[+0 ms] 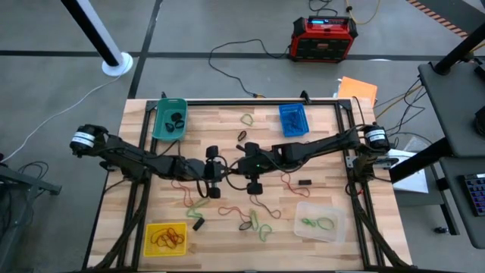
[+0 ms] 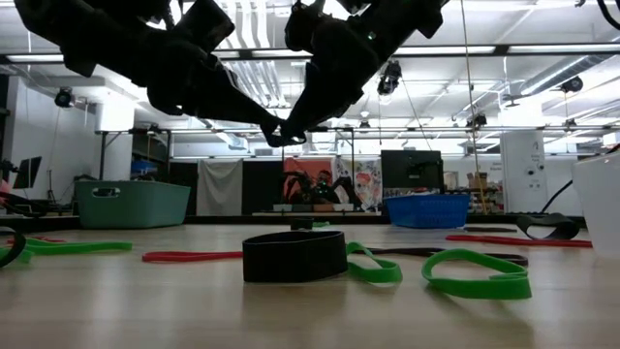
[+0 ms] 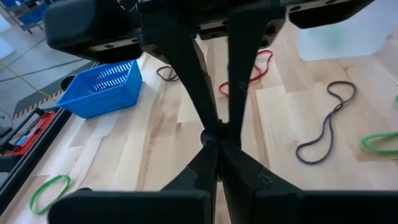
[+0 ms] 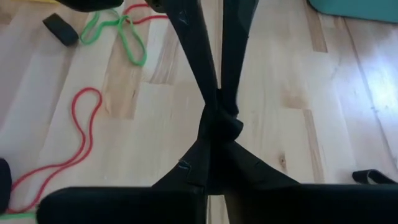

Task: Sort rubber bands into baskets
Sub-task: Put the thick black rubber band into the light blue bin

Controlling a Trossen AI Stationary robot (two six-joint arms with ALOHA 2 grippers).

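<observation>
My two grippers meet tip to tip above the middle of the table, left gripper (image 1: 226,168) (image 3: 214,152) and right gripper (image 1: 241,165) (image 4: 216,144), both shut on one small black rubber band (image 4: 221,122). In the low view the tips join high over the wood (image 2: 285,134). Loose red (image 1: 290,182), green (image 1: 261,226) and black (image 1: 246,221) bands lie flat on the table. The teal basket (image 1: 170,119) and blue basket (image 1: 293,120) stand at the far side. The yellow basket (image 1: 165,237) and clear basket (image 1: 319,221) stand at the near side. My left gripper pinches the bunched black band (image 3: 210,138) between its two fingertips, coming from the table's left and slanting down. The band is lifted clear of the table. My right gripper pinches the same band (image 4: 221,122) at its fingertips, coming from the table's right and slanting down. The band sits as a small dark lump between the two pairs of tips; which part each one has, I cannot tell.
A short black band (image 2: 294,256) stands on edge near the low camera, with green loops (image 2: 475,274) beside it. A small black block (image 1: 305,183) lies right of centre. A red-and-black box (image 1: 323,38) and an orange sheet (image 1: 358,89) lie beyond the table.
</observation>
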